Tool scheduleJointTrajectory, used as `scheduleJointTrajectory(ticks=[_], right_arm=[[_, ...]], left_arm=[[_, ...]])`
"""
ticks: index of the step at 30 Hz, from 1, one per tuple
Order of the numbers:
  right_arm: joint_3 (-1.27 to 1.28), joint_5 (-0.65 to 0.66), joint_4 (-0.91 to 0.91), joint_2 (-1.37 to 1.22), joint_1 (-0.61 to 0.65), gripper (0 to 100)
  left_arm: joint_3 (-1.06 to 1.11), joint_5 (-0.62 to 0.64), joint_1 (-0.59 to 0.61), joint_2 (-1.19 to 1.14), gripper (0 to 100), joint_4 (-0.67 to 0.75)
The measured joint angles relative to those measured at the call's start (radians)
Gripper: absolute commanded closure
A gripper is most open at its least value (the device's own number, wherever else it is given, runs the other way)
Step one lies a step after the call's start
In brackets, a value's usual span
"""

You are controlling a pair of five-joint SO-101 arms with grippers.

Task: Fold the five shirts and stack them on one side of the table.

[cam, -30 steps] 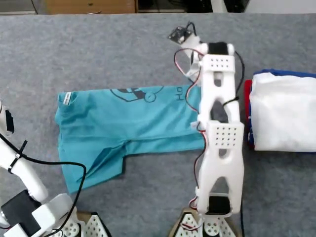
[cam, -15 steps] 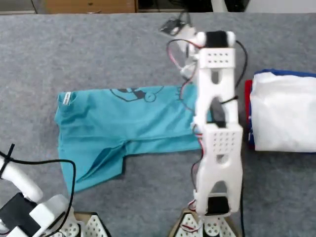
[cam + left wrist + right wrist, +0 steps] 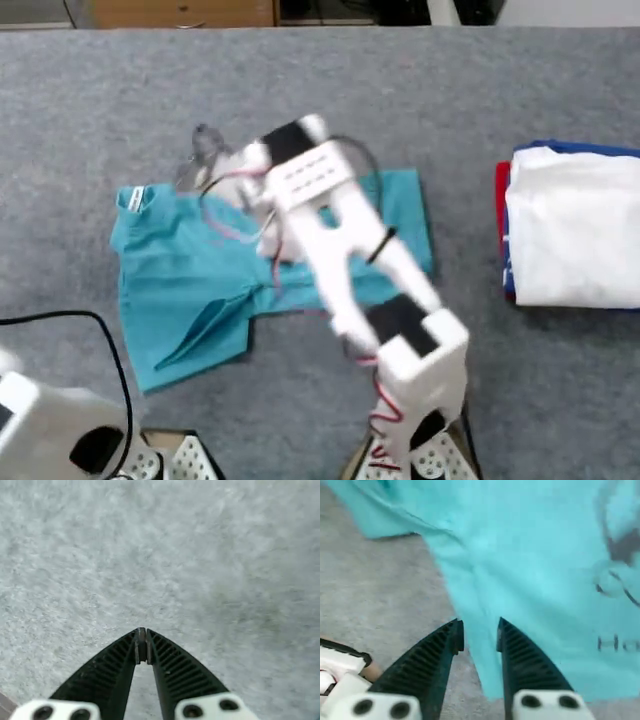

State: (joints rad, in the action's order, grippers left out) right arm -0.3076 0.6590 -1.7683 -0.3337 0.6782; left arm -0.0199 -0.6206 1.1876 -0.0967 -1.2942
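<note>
From above: soft teal shirt [image 3: 200, 270] spread left of centre on the grey, felt-like surface [image 3: 100, 100], slightly rumpled, sleeve sticking out at the near side. Long axis along the surface's length, collar toward the left edge. Folded stack [image 3: 575, 240] at the right edge, white on top. White right arm [image 3: 330, 230] now slanted across the shirt toward the collar, half a second ago straight over its right end.

Left wrist: ribbed black left claw [image 3: 142, 645] clenched, tips touching, above bare surface.

Right wrist: right claw [image 3: 476, 630] released, slightly parted, over teal cloth.

High view overlooks table [image 3: 90, 90]; wrist views close, downward; right shares teal shirt [image 3: 190, 270].
</note>
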Motion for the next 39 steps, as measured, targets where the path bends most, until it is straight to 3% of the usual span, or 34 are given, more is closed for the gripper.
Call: scheduleJointTrajectory(ticks=[11,17,26,39], right_arm=[[0.015,-0.014,0.025,-0.031,0.270,85.9],[-0.028,-0.126,0.167,-0.110,0.273,99.8],[-0.140,-0.193,0.221,-0.288,0.273,99.7],[-0.127,-0.221,0.005,-0.414,0.272,99.7]], left_arm=[[-0.149,-0.060,0.152,-0.183,98,0.002],[-0.153,-0.060,0.199,-0.183,98,0.003],[-0.153,-0.060,0.221,-0.186,98,0.003],[-0.153,-0.060,0.221,-0.186,98,0.003]])
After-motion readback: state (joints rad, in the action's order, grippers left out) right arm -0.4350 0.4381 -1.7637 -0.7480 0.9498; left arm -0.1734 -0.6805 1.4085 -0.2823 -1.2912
